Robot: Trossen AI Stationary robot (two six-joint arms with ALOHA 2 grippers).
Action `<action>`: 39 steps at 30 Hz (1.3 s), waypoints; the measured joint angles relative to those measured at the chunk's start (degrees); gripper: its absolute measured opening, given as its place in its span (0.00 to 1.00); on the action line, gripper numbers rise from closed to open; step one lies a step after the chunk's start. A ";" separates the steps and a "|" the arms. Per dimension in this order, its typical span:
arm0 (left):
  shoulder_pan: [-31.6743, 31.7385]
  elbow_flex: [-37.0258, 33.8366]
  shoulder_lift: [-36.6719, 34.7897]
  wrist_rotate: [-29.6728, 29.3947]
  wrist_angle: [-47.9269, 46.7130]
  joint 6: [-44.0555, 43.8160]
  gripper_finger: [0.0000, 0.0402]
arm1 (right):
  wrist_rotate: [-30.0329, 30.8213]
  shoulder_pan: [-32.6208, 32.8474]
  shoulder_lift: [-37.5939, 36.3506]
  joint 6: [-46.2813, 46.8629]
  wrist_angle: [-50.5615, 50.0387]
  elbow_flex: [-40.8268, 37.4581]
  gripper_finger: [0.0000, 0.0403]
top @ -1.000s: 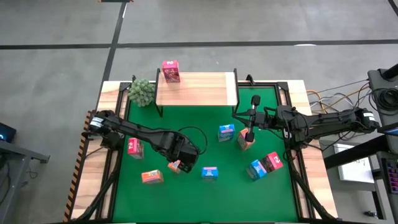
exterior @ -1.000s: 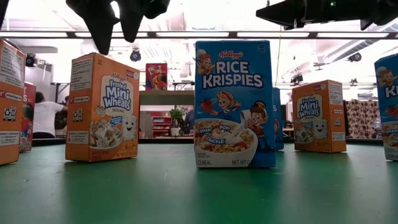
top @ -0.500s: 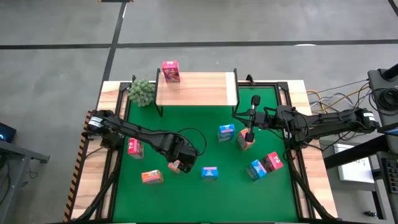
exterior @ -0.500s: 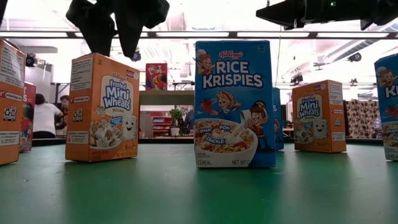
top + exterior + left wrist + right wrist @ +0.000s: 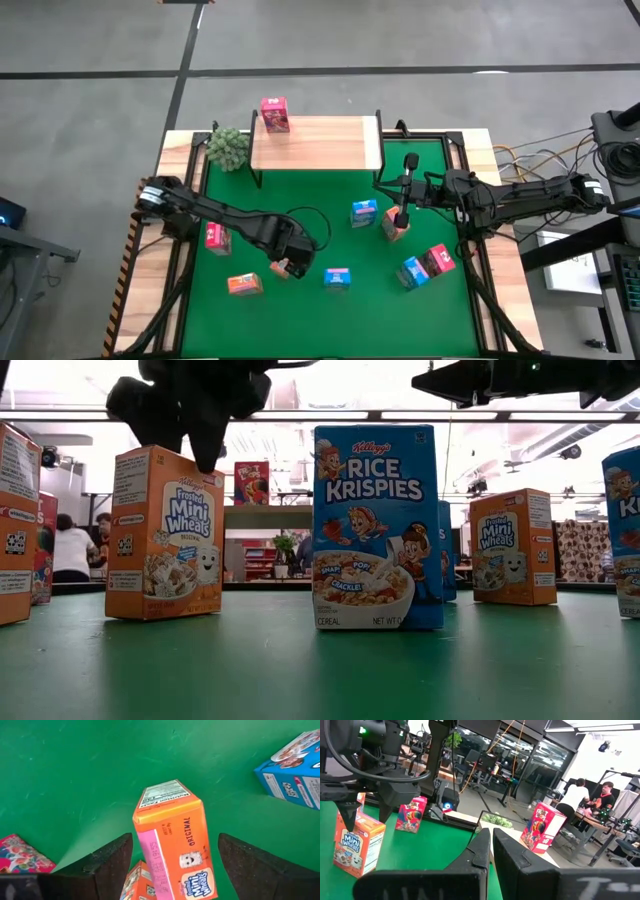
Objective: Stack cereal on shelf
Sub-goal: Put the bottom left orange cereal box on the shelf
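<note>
My left gripper (image 5: 174, 839) is open and points down over an upright orange cereal box (image 5: 175, 851) near the mat's middle. One finger stands on each side of the box's top without touching it. In the low view the left gripper (image 5: 185, 435) hangs at the top edge of that orange box (image 5: 165, 532). My right gripper (image 5: 402, 218) is shut and hovers above another orange box (image 5: 392, 227). The wooden shelf (image 5: 318, 145) stands at the far edge, with one pink box (image 5: 274, 113) upright on its left end.
Other boxes stand or lie on the green mat (image 5: 300, 205): a pink one (image 5: 214, 237), an orange one (image 5: 244, 285), blue ones (image 5: 337, 278) (image 5: 364, 212) (image 5: 412, 271) and a pink one (image 5: 440, 259). A green plant (image 5: 228, 147) sits left of the shelf. People sit in the room behind.
My left gripper has moved down toward the orange box, and its fingers now reach the level of the box's top. The boxes and the right arm have stayed where they were.
</note>
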 joint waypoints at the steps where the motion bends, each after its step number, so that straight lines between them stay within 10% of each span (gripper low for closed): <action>1: 0.00 -0.39 -0.23 0.00 0.40 -0.02 0.68 | 0.02 0.00 0.00 0.00 0.00 0.00 0.03; 39: 0.00 -0.82 -0.51 0.00 1.55 0.35 0.48 | 0.01 0.00 0.00 0.00 -0.01 0.00 0.03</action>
